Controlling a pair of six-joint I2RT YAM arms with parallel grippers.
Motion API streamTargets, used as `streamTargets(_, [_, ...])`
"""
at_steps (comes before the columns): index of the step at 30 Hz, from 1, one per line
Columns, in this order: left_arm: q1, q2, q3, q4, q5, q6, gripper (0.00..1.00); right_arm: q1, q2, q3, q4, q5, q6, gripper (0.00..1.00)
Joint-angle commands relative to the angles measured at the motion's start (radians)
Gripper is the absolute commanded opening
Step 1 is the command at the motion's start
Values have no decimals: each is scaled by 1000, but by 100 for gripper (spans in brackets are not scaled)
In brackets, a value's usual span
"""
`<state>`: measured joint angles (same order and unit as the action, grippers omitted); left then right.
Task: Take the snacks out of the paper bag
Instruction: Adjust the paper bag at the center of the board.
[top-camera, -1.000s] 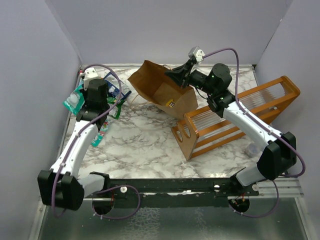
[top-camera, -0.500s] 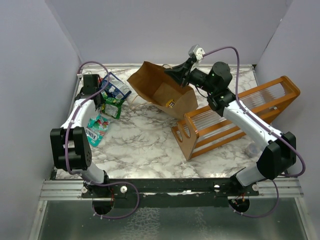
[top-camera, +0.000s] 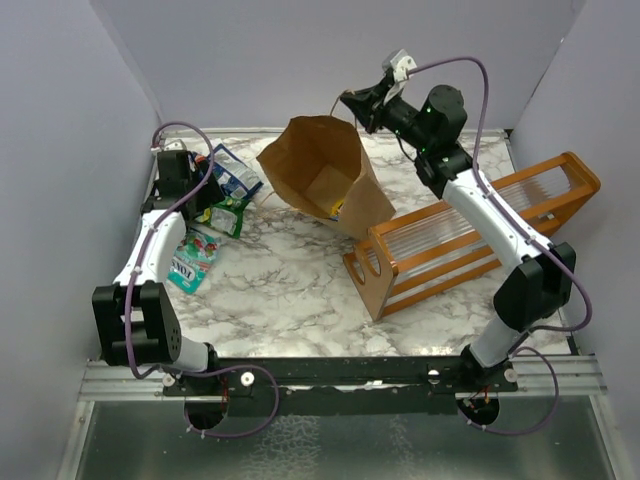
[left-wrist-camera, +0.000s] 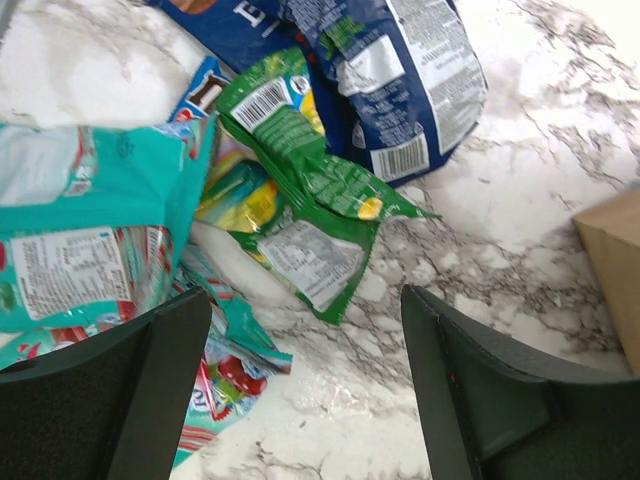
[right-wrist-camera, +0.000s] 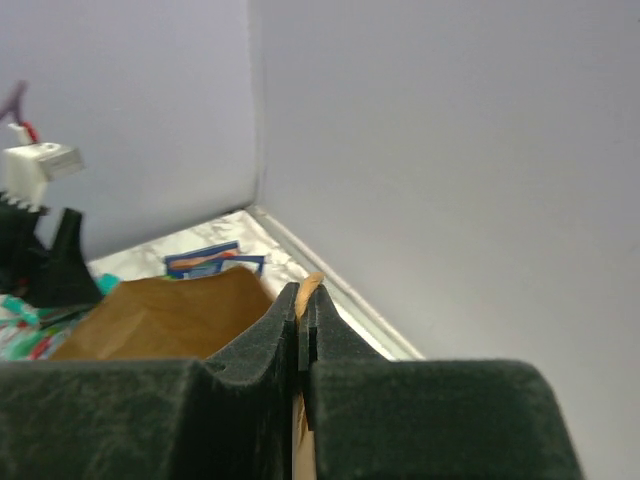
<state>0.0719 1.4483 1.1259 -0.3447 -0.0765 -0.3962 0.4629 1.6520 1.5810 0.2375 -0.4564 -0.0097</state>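
The brown paper bag (top-camera: 318, 168) stands tilted at the back middle, its mouth facing the left. My right gripper (top-camera: 352, 101) is raised above it, shut on the bag's twisted handle (right-wrist-camera: 311, 288). Something yellow (top-camera: 338, 208) shows inside the bag's mouth. Several snacks lie in a heap at the back left: a blue packet (top-camera: 234, 176), a green one (top-camera: 228, 215) and a teal one (top-camera: 192, 258). My left gripper (left-wrist-camera: 305, 335) hovers open just over the heap, with bare marble between its fingers. The green packet (left-wrist-camera: 300, 190), the blue one (left-wrist-camera: 400, 70) and a teal one (left-wrist-camera: 90, 240) lie beyond its tips.
An orange wooden rack (top-camera: 480, 235) with clear slats lies on its side at the right, touching the bag's lower edge. The left wall (top-camera: 70, 200) runs close beside my left arm. A corner of the bag (left-wrist-camera: 615, 270) shows at the right edge of the left wrist view.
My left gripper has opened, let a teal packet go onto the heap and moved lower. My right gripper has lifted the bag's handle, standing the bag more upright.
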Motion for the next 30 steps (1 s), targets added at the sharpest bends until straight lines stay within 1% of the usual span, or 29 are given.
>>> streamTargets(1, [5, -67, -38, 2, 96, -20, 80, -30, 68, 164, -50, 16, -77, 2])
streamTargets(8, [3, -164, -40, -41, 148, -17, 81, -35, 132, 347, -119, -43, -182, 2])
streamTargets(11, [3, -223, -38, -51, 191, -18, 82, -35, 147, 370, -119, -137, -186, 2])
streamTargets(14, [3, -277, -48, -49, 248, -36, 83, -34, 140, 285, -65, -277, -152, 2])
streamTargets(18, [3, -329, -61, -74, 336, -60, 83, -29, 134, 98, 65, -442, -17, 2])
streamTargets(22, [3, -406, -101, -88, 428, -94, 83, -1, 147, -57, 197, -552, 137, 2])
streamTargets(23, [3, -429, -113, -93, 443, -101, 83, 12, 148, -80, 210, -564, 164, 2])
streamTargets(27, [3, -514, -162, -102, 496, -142, 83, 35, 118, -182, 285, -527, 279, 2])
streamTargets(30, [3, -573, -244, -26, 583, -233, 82, 36, 99, -197, 323, -558, 332, 2])
